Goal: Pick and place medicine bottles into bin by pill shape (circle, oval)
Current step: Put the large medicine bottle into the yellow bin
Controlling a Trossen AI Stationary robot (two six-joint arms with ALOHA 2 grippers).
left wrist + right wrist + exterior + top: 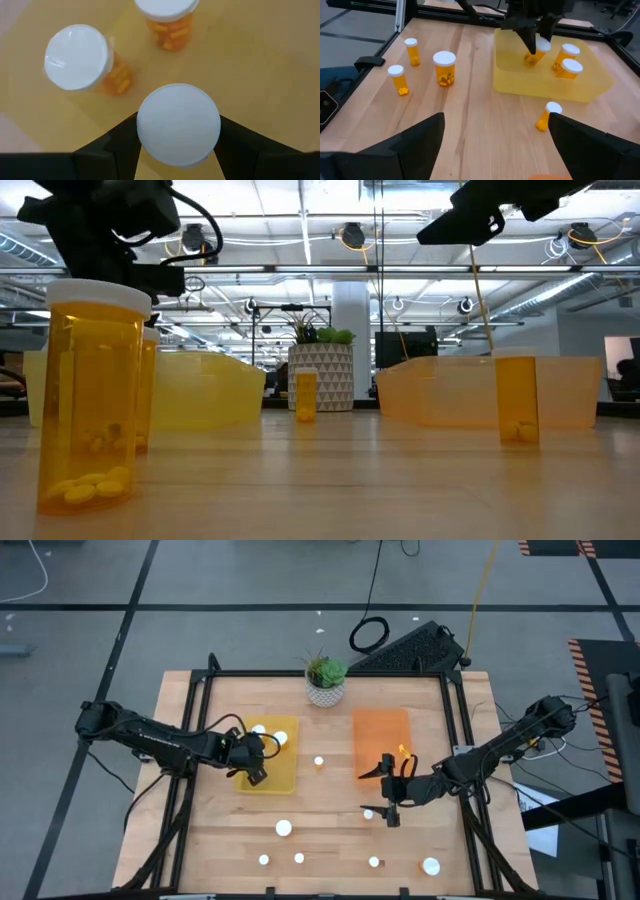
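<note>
The white-capped orange pill bottle [178, 124] sits gripped by our left gripper [178, 150] over the yellow plastic tray [285, 778], at nine o'clock; next we release it. Right gripper [495, 135] waits wide.

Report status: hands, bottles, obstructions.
Left hand shut on a bottle over the yellow tray, two bottles already inside. Right hand open, empty, beside the orange tray. Nothing blocking.

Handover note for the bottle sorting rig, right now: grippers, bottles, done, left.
Left gripper: shut on a bottle, over the yellow tray.
Right gripper: open, empty, above the table by the orange tray.
Done: two bottles stand in the yellow tray; the orange tray looks empty.
Left: place the held bottle, then sort about seven loose bottles on the table.
</note>
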